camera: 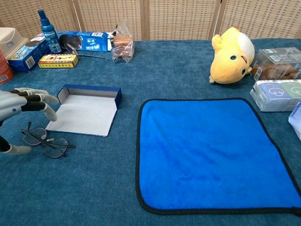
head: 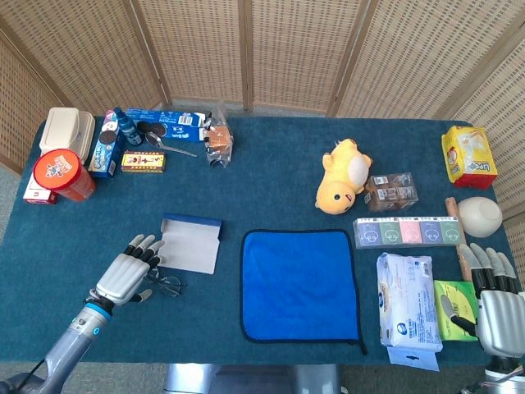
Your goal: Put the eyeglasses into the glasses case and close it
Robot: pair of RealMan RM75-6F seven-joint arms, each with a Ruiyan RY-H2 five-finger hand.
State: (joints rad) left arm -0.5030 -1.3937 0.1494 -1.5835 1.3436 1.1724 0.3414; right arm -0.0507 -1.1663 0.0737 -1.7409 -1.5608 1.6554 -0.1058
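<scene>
Eyeglasses (camera: 45,142) with thin dark wire frames lie folded on a table (head: 271,176) covered in deep teal, carpet-like fabric, close to its near left edge. The left hand (head: 127,274) hovers just beside and partly above them, fingers (camera: 43,99) spread apart and gently curved, holding nothing. At the near right corner the right hand (head: 499,312) hovers with fingers extended and empty, next to a green packet (head: 454,309) and a white wipes pack (head: 406,311). A bright blue cloth (camera: 211,153) with black trim lies flat at the centre. Just beyond the eyeglasses sits the glasses case (camera: 87,109), open, a flat rectangular box with navy walls and pale grey lining. Farther back are a yellow plush toy (camera: 231,55), a clear plastic box (camera: 276,63), a red tub (head: 60,174) and snack boxes (head: 168,127). Woven wicker screens (head: 271,49) stand behind the table.
</scene>
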